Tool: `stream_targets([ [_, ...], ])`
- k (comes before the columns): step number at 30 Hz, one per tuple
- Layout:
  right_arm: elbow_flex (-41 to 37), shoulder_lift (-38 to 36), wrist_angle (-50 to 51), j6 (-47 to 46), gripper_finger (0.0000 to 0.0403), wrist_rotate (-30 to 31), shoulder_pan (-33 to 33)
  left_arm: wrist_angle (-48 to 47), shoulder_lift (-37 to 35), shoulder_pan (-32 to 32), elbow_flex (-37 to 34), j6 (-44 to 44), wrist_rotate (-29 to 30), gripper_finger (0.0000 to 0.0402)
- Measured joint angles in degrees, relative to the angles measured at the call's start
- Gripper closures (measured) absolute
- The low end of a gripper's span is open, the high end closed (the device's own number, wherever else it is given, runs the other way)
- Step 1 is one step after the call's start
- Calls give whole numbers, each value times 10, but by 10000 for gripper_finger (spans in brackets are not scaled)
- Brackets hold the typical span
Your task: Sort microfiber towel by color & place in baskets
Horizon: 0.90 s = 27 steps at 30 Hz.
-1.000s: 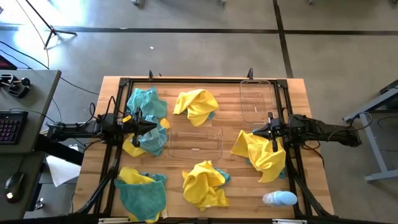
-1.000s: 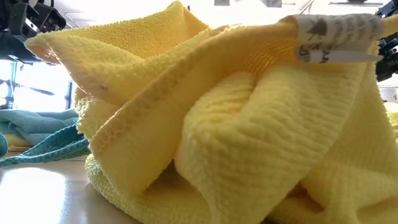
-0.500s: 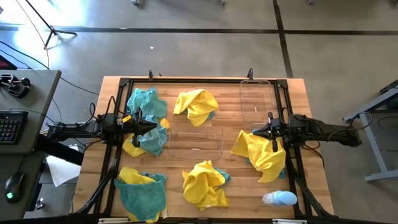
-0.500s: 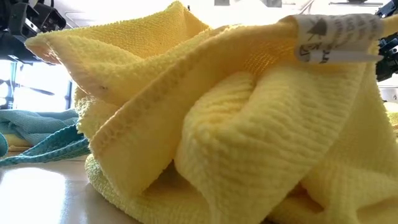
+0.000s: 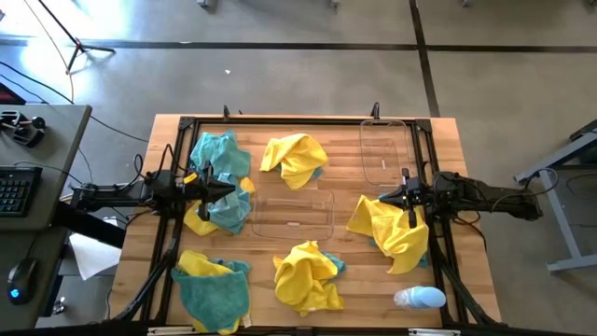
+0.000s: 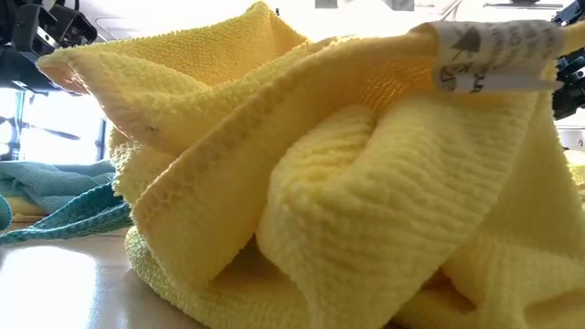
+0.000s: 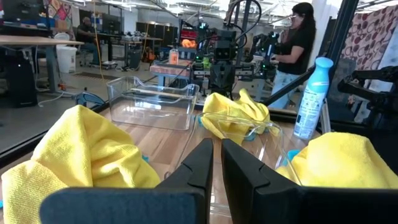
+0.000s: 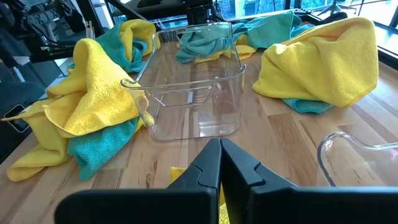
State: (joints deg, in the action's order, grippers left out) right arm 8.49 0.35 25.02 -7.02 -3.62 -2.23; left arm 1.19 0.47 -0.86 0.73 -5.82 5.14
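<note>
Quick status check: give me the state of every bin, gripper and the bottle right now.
Centre bin: upright, empty.
Far-right bin: upright, empty.
Left gripper: shut, holding nothing, over the teal-and-yellow pile.
Right gripper: shut, holding nothing, above a yellow towel.
Bottle: standing upright.

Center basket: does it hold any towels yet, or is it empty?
Empty. The center basket shows bare wood through its clear floor from above, and in the right wrist view nothing lies inside; the towels sit around it.
</note>
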Motion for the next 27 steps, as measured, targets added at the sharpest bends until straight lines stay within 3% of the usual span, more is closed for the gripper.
stream_targets([
  [17,0,0,0,5,402,3,0,0,0,0,0,0,0,381],
  [22,0,0,0,150,402,92,0,0,0,0,0,0,0,381],
  [27,0,0,0,199,402,107,0,0,0,0,0,0,0,381],
])
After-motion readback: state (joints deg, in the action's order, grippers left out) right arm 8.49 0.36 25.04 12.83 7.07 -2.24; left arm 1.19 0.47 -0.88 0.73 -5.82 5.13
